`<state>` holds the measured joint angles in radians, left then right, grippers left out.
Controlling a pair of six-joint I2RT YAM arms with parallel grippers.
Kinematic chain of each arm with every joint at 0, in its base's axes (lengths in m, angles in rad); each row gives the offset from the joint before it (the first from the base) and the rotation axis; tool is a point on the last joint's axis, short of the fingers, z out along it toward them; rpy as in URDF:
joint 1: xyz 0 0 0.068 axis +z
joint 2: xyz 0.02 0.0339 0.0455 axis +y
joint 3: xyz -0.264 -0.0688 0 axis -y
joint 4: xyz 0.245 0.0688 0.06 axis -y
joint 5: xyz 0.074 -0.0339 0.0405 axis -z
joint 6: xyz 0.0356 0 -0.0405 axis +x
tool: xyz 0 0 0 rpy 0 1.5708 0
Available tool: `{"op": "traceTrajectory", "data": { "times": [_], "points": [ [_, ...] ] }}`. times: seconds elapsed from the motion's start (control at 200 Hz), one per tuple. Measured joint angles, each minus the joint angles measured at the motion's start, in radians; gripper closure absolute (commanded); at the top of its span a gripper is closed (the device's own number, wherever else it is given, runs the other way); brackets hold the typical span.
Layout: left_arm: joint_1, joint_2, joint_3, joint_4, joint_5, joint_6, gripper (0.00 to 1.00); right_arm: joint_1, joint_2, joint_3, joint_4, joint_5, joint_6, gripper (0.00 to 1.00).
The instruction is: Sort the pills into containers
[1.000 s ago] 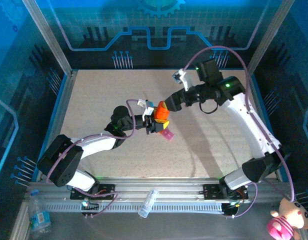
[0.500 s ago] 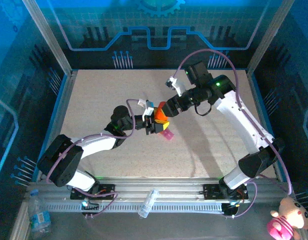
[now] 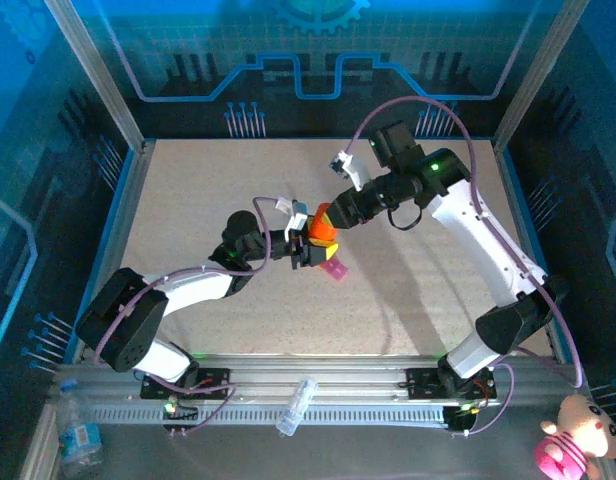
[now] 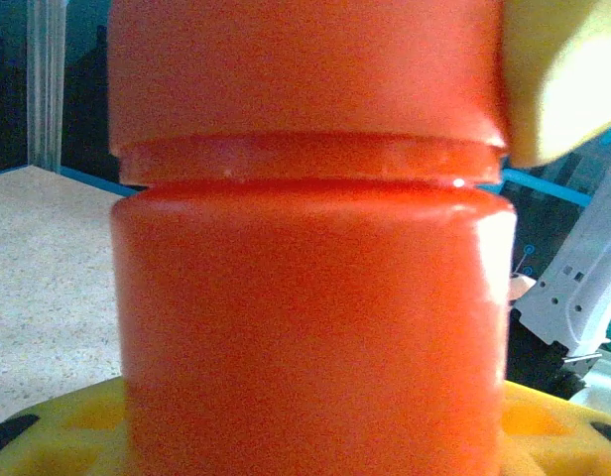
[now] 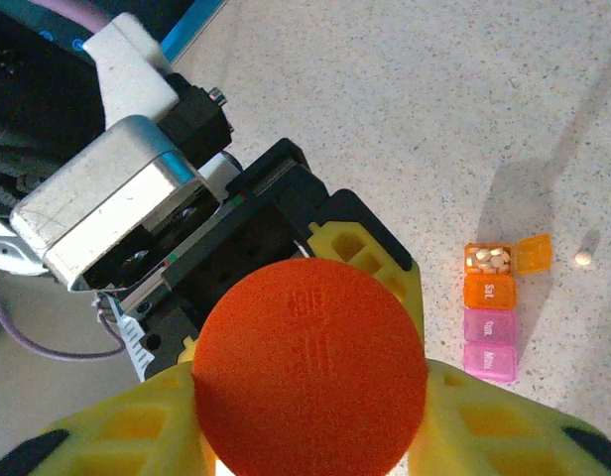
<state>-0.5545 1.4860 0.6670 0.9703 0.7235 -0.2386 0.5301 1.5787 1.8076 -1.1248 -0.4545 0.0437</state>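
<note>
Speckled beige table [image 3: 208, 190] carries it all. Over its middle, both arms meet on an orange bottle [image 3: 323, 228]. The left end effector [image 3: 310, 243] is clamped round the body, and the right end effector [image 3: 334, 214] has its yellow fingers [image 5: 484, 436] pressed against the cap [image 5: 308, 382]. The containers [image 5: 489, 315] lie on the table close by, with the end orange compartment open and pills [image 5: 489, 260] inside. One loose pill [image 5: 583, 258] rests just beside it.

near the middle of the speckled surface [image 3: 188, 190], the left claw [image 3: 309, 245] and the right claw [image 3: 332, 214] meet from opposite sides on an orange bottle [image 3: 321, 226]. the containers [image 3: 336, 268], a small pink strip, lie on the surface just beside them, toward its near edge.
</note>
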Motion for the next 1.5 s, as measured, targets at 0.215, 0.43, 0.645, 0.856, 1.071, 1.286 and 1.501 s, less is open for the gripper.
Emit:
{"op": "traceTrajectory", "data": {
  "times": [0.215, 0.43, 0.645, 0.856, 1.071, 1.286, 1.501],
  "points": [
    [-0.002, 0.000, -0.002, -0.060, -0.053, 0.030, 1.00, 0.026, -0.079, -0.171, 0.182, 0.071, 0.152, 0.75],
    [-0.063, 0.000, -0.011, -0.241, -0.378, 0.175, 1.00, 0.081, -0.182, -0.473, 0.494, 0.244, 0.479, 0.75],
    [-0.079, -0.002, -0.014, -0.270, -0.561, 0.250, 1.00, 0.121, -0.158, -0.578, 0.619, 0.248, 0.678, 0.58],
    [-0.069, -0.020, -0.013, -0.185, -0.486, 0.235, 1.00, 0.049, -0.188, -0.536, 0.568, 0.160, 0.542, 0.24],
    [-0.027, -0.044, -0.013, -0.101, -0.286, 0.183, 1.00, -0.057, -0.285, -0.422, 0.395, 0.100, 0.280, 0.13],
    [-0.017, -0.042, -0.013, -0.039, -0.126, 0.100, 1.00, -0.066, -0.241, -0.262, 0.289, 0.045, 0.148, 0.13],
    [-0.017, -0.021, 0.005, -0.014, -0.052, 0.049, 1.00, -0.038, -0.190, -0.248, 0.257, 0.010, 0.117, 0.13]
  ]
}}
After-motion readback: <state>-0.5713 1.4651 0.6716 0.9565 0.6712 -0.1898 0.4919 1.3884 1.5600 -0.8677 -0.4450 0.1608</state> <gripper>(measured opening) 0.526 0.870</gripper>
